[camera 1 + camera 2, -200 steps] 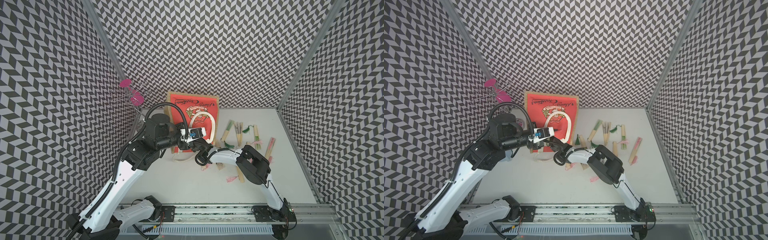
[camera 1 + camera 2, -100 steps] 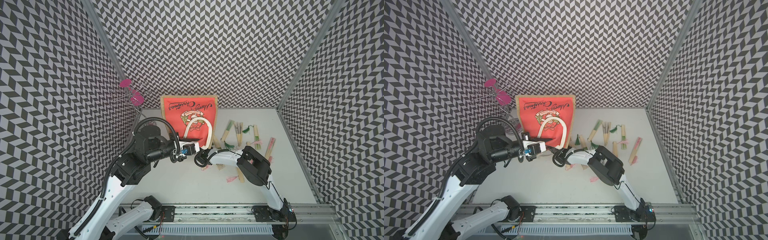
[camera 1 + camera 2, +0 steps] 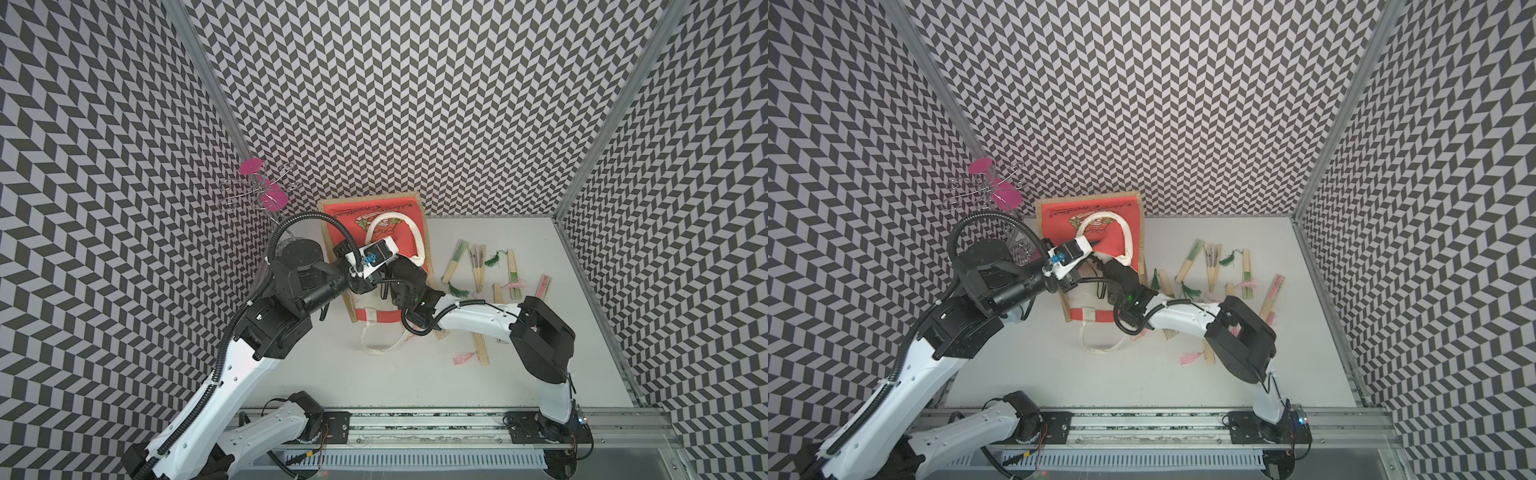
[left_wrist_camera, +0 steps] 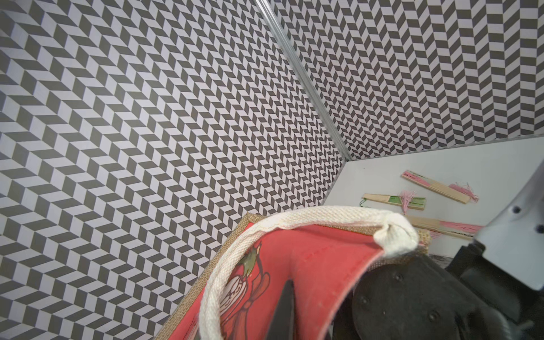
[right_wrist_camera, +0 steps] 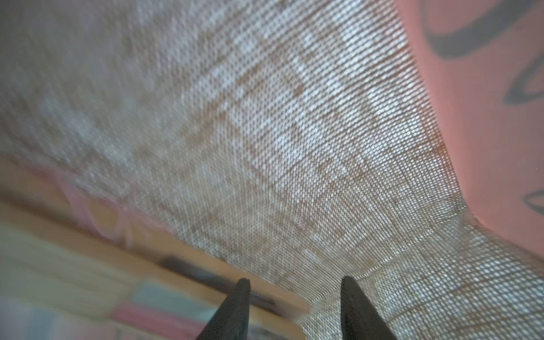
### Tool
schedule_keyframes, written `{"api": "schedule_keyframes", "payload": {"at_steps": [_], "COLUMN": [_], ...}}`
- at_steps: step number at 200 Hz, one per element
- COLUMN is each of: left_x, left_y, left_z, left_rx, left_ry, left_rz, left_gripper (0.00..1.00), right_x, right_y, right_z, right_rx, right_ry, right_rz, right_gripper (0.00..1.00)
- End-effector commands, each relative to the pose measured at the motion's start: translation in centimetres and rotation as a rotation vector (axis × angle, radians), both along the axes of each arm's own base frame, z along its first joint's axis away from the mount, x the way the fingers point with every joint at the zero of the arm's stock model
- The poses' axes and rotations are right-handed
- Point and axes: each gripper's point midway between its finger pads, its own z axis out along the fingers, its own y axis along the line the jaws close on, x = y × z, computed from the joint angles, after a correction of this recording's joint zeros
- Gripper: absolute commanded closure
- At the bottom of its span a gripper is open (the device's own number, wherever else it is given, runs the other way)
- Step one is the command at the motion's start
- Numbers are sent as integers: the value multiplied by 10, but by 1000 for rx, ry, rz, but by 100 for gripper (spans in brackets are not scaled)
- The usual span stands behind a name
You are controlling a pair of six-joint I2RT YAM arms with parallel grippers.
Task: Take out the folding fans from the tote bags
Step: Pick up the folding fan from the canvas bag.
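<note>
White table, centre frame: left gripper clenched on tote bag panel; right gripper inside bag, jaws apart, released. Folding fans lie right of bag.

place: probably robot lab cell | signs: chevron-patterned walls; arm-mount rail

Cream handle across red tote bag

My right pincer, jaws apart, is hemmed in by jute weave inside the tote bag. My left pincer clamps its red panel, crowding the mouth. Right of the bag, folding fans litter the surface; the near strip lies open. A wire stand blocks the far-left corner.
</note>
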Motion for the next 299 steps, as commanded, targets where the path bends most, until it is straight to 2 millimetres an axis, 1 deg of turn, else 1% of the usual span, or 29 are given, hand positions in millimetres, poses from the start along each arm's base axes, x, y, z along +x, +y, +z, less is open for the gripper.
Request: {"api": "schedule_keyframes", "payload": {"at_steps": [1,21,33,52,68,79,91,106,114,135,157,171,180,186,203,221,239,251,277,286,299], "left_x": [-18,-28,-34,-48,-57,-56,-47,-31,-26,-27,-44,-55,-60,-61,-61,-73,-86,-93,-103,-104,-98], "left_y": [-6,-9,-11,-16,-20,-20,-15,-5,0,6,10,10,10,11,20,30,41,43,44,45,46], "left_z": [25,22,24,27,32,36,43,53,57,64,69,64,58,55,49,43,43,42,39,39,38], "left_rx": [-54,-39,-40,-43,-57,-91,-145,-228,-259,-337,-454,-514,-549,-575,-656,-711,-772,-777,-783,-790,-797], "left_ry": [-42,-52,-60,-66,-67,-67,-73,-90,-109,-163,-209,-207,-185,-164,-100,-90,-101,-106,-108,-111,-104], "left_rz": [-88,-136,-169,-250,-302,-296,-241,-133,-94,-80,-148,-208,-235,-244,-225,-245,-265,-289,-331,-333,-307], "left_gripper": [100,100,100,100,100,100,100,100,100,100,100,100,100,100,100,100,100,100,100,100,100], "right_x": [-2,-4,-3,9,16,18,19,10,4,-2,-5,-7,-8,-9,-3,3,9,14,21,21,20], "right_y": [13,26,28,28,33,38,42,45,46,41,35,29,25,23,13,-3,-15,-21,-31,-31,-30], "right_z": [23,9,1,-4,1,9,16,20,23,26,30,37,36,40,36,32,30,30,31,33,36], "right_rx": [147,94,60,47,101,198,328,483,554,753,961,1077,1125,1155,1244,1344,1405,1441,1505,1508,1504], "right_ry": [101,168,173,170,213,286,389,508,549,657,740,744,751,741,745,741,713,695,665,660,659], "right_rz": [161,258,268,227,237,284,343,418,452,491,553,618,656,685,685,669,621,581,512,517,531], "right_gripper": [45,41,39,35,34,34,34,34,34,33,34,34,34,34,34,34,34,34,35,36,40]}}
